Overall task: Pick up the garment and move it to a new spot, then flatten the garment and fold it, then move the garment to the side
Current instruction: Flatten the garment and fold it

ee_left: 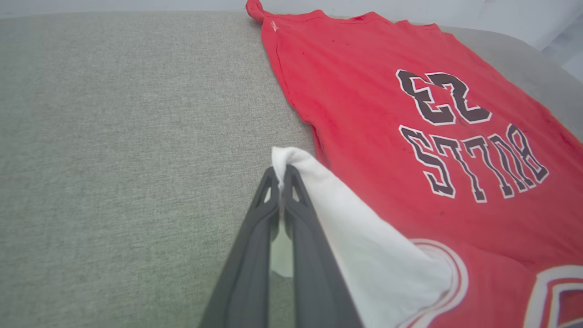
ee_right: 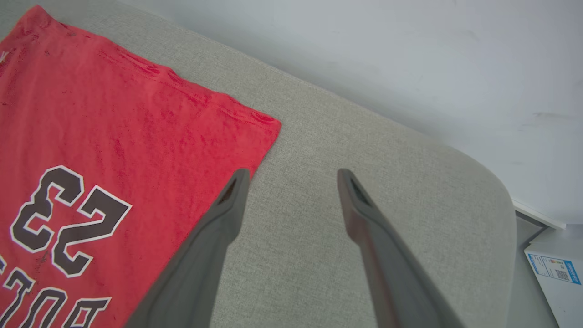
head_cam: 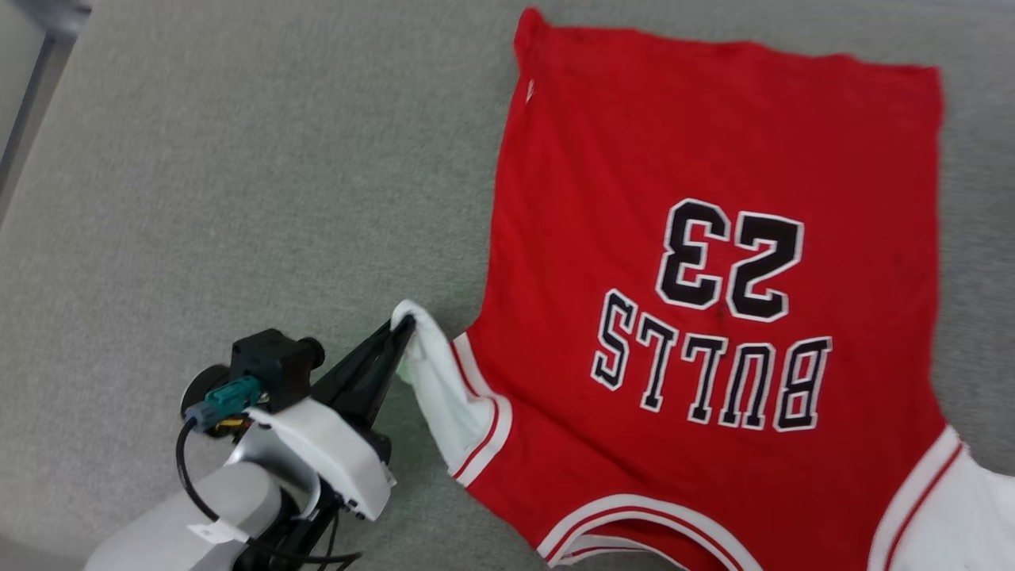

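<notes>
My left gripper (head_cam: 402, 327) is clamped on the tip of the white sleeve (head_cam: 440, 388); in the head view the garment (head_cam: 714, 143) lies flat on the grey tabletop (head_cam: 238, 198) toward three o'clock, collar at six, hem at twelve; my right gripper (ee_right: 294, 177) hangs open beside the hem corner.
</notes>
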Controlling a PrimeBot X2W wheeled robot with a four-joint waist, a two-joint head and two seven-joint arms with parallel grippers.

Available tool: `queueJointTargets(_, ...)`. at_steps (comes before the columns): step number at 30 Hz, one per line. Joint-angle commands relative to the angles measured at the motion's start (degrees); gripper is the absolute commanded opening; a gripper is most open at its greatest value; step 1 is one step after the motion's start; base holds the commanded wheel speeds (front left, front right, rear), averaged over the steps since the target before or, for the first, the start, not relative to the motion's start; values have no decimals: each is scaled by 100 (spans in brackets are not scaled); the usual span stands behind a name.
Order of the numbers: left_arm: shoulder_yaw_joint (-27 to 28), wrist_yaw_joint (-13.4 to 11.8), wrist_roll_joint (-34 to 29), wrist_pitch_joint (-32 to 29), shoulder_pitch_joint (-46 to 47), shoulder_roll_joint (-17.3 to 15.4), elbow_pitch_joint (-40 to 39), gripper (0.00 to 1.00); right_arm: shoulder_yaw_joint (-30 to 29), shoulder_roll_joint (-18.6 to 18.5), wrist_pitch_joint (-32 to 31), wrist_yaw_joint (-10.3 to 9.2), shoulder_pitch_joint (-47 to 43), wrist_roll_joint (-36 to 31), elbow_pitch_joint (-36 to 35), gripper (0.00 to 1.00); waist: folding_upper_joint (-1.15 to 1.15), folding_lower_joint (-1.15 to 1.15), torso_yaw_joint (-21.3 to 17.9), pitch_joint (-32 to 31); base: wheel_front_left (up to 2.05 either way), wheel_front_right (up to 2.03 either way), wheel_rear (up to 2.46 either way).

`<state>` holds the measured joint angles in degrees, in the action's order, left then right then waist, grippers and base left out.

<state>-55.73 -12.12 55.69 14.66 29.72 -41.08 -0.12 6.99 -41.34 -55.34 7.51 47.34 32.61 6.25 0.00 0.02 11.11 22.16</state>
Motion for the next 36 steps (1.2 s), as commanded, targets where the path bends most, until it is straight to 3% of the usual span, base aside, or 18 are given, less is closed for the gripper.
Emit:
queueJointTargets(1,23,19,-49,25,109,65,-6,0,62,-8,-150,-5,205,-69,119,100,0,-2,384,425,0,0,0)
queueJointTargets(3,119,69,-248,45,294,330,2,0,216,115,-842,-4,980,-292,671,100,0,-2,646,757,0,0,0)
queueJointTargets(8,245,157,-467,59,422,605,20,0,307,158,-1337,-5,1429,-651,1219,100,0,-2,891,1093,0,0,0)
queueJointTargets(19,689,386,-855,65,322,980,109,0,68,360,-1570,-3,772,-790,1878,100,0,-2,1001,1358,0,0,0)
queueJointTargets(20,713,401,-891,65,317,1000,127,0,43,338,-1591,-3,730,-796,1872,80,0,-2,1002,1364,0,0,0)
queueJointTargets(21,737,422,-920,66,313,1022,145,0,27,315,-1553,-3,729,-816,1834,2,0,-2,999,1369,0,0,0)
queueJointTargets(31,1078,507,-1032,65,-4,1156,419,0,-96,435,-726,-5,1027,-749,1618,0,0,-2,719,858,0,0,0)
queueJointTargets(36,1360,393,-1038,66,-382,1190,495,0,228,95,-417,-5,581,-431,1467,0,0,-2,495,300,0,0,0)
